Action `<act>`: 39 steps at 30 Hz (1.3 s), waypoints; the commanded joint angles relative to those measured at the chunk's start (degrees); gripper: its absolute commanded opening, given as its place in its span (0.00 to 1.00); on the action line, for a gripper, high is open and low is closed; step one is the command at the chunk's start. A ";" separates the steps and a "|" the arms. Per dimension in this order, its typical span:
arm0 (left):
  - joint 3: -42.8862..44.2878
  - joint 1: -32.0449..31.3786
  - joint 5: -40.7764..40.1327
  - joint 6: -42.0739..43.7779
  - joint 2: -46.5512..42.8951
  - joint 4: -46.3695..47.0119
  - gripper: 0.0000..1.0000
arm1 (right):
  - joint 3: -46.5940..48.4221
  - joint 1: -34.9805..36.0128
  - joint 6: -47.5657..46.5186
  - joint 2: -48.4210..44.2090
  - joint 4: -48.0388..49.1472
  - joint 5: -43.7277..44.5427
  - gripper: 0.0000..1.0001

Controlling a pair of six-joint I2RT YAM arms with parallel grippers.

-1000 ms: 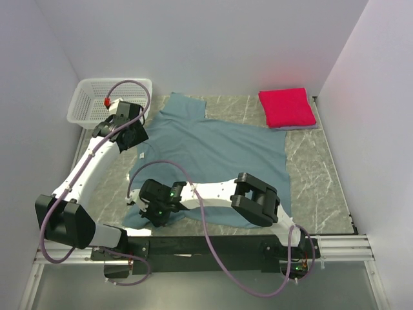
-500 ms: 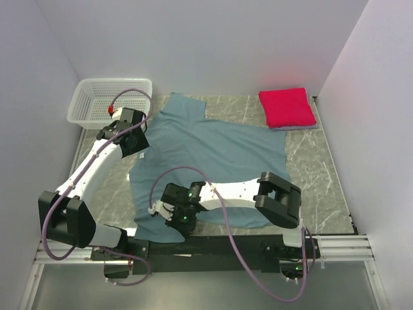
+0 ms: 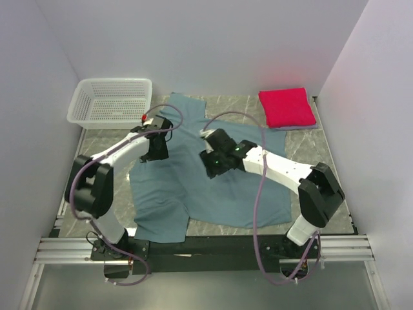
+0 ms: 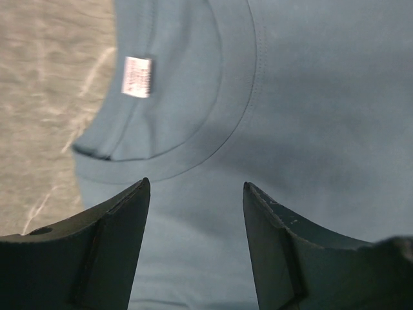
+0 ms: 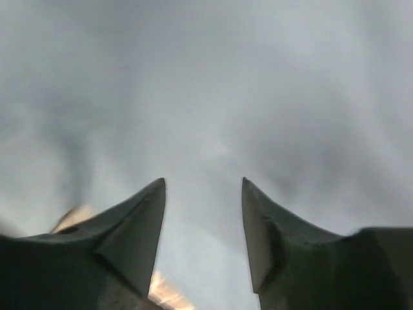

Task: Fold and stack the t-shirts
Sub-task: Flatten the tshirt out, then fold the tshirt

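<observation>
A teal-blue t-shirt (image 3: 226,155) lies spread on the marble table, its front-left sleeve out flat. In the left wrist view its collar (image 4: 193,110) and white label (image 4: 137,76) show. My left gripper (image 3: 157,150) (image 4: 195,190) hovers open over the cloth just below the collar. Over the shirt's middle my right gripper (image 3: 211,166) (image 5: 203,184) is open too, with only blurred teal cloth between its fingers. A folded crimson-pink t-shirt (image 3: 286,106) rests at the back right on a pale lavender one (image 3: 298,127), of which only an edge shows.
A white mesh basket (image 3: 110,100) stands at the back left corner. White walls close in the left, back and right sides. Bare marble (image 3: 316,174) shows right of the teal shirt. The metal rail (image 3: 206,245) runs along the near edge.
My right gripper let go of the shirt's front-left part, opened, and swung back to the shirt's middle. My left gripper moved right from beside the basket to over the collar.
</observation>
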 commanded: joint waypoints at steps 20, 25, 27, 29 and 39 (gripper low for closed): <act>-16.60 4.29 5.22 -5.23 3.36 -2.77 0.63 | -17.99 -11.65 17.20 2.99 0.86 7.16 0.69; -17.85 6.33 11.38 -6.98 -0.34 -5.48 0.64 | -22.31 -11.82 19.05 -1.31 -1.15 6.28 0.70; -18.37 6.59 14.27 -6.46 -1.48 -6.37 0.64 | -23.55 -12.09 19.22 -3.07 -2.12 5.23 0.70; -19.24 6.77 15.85 -6.37 -3.49 -7.86 0.65 | -24.51 -12.44 19.40 -4.48 -3.53 4.96 0.70; -8.38 6.95 10.86 -5.24 -9.75 -10.00 0.70 | -18.37 -22.79 18.70 -17.31 -2.40 9.96 0.68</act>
